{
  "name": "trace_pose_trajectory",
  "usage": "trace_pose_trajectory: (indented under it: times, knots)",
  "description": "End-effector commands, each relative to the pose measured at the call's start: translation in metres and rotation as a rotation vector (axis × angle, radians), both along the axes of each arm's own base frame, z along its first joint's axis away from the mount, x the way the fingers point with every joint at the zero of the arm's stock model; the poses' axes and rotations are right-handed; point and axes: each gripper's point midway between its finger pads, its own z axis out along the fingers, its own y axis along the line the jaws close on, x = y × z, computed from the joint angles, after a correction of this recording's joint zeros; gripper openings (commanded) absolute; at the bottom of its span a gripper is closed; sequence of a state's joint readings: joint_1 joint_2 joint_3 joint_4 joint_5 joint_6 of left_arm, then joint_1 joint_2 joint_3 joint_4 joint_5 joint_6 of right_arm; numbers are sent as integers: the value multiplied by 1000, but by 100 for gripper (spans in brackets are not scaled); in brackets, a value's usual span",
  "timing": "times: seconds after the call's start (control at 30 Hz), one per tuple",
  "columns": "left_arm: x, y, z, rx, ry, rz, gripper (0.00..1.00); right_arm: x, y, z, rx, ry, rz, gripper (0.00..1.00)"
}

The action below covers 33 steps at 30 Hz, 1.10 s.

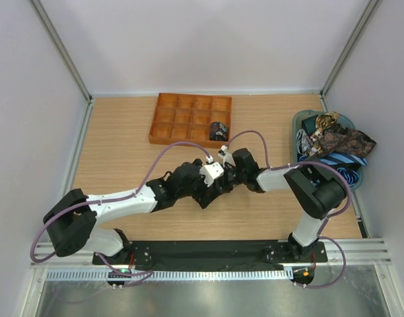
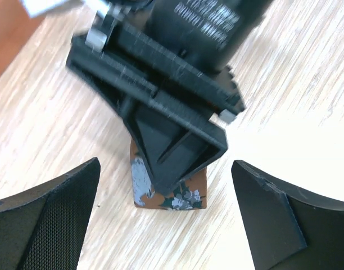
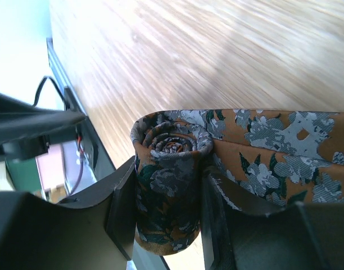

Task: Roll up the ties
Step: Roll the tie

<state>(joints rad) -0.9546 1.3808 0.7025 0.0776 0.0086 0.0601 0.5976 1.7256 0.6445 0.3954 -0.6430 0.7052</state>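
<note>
Centre of table (image 1: 123, 132), middle of overhead frame: pinching a part-rolled paisley tie (image 3: 169, 169) in the right claw (image 3: 169, 222).
Right wrist view, lower centre: fingers (image 3: 121, 214) half closed against both sides of the tight coil, spiral end showing, unrolled tail lying flat on the wood toward the right edge. Left wrist view: left claw (image 2: 169, 225) spread fully wide, gripping nothing, hovering just beside the right claw, tie end peeking out beneath. Upper centre overhead: one rolled tie (image 1: 219, 129) sitting in orange tray (image 1: 189, 96). Right edge: more ties (image 1: 337, 140) heaped in teal basket (image 1: 296, 129).
</note>
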Motion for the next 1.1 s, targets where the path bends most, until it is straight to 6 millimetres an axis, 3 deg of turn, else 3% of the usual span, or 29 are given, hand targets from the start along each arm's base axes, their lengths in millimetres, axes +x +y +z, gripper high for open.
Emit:
trace_pose_trajectory:
  times: [0.0,0.27,0.7,0.77,0.87,1.0,1.03,1.07]
  knots:
    - [1,-1,13,22,-15,-19,100,-14,-8,-24,-79,39,111,13]
    - [20,6,-19,177,22,41,100,-11,-8,-35,-122,54,198,13]
    - [41,12,-42,211,70,159,100,-7,-11,-46,-47,85,255,14]
    - [49,19,-36,219,44,223,100,-7,-11,-50,-48,96,255,14]
    - [51,25,-12,145,-5,270,100,-5,-12,-50,-51,94,249,14]
    - [45,32,35,-24,-39,338,100,-6,-12,-50,-52,94,248,14]
    - [44,35,56,-91,-61,357,100,-5,-12,-51,-52,94,246,14]
    - [45,37,61,-142,-86,374,100,-6,-12,-51,-52,95,247,13]
